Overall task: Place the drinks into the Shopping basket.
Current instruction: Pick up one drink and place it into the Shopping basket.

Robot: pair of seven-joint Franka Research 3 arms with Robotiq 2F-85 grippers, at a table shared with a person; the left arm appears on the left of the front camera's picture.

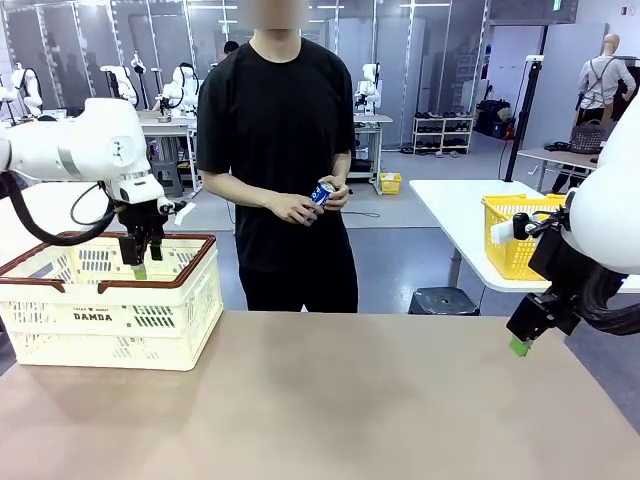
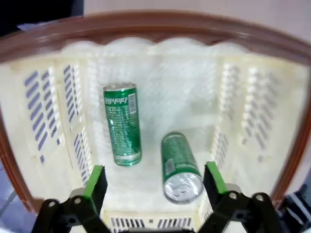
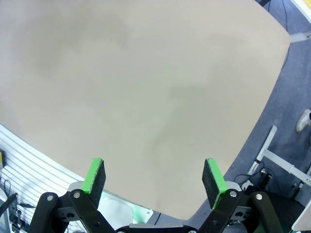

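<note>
Now, left gripper [image 2: 153, 171]: spread wide, empty
Right gripper [image 3: 154, 165]: spread wide, empty
Cream-white plastic lattice basket [image 1: 150, 322]: two green metal cans [image 2: 122, 124] [image 2: 179, 162]

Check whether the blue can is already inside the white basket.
No, the blue can is in the person's hands at the far side, away from the white basket.

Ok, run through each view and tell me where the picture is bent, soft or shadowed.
Left wrist view: the wide lens bows the Shopping basket's rim into an arc; the left green can and the right green can look slightly soft. Right wrist view: the table edge curves, with faint soft shadows. Front view: even overhead light, straight lines.
</note>
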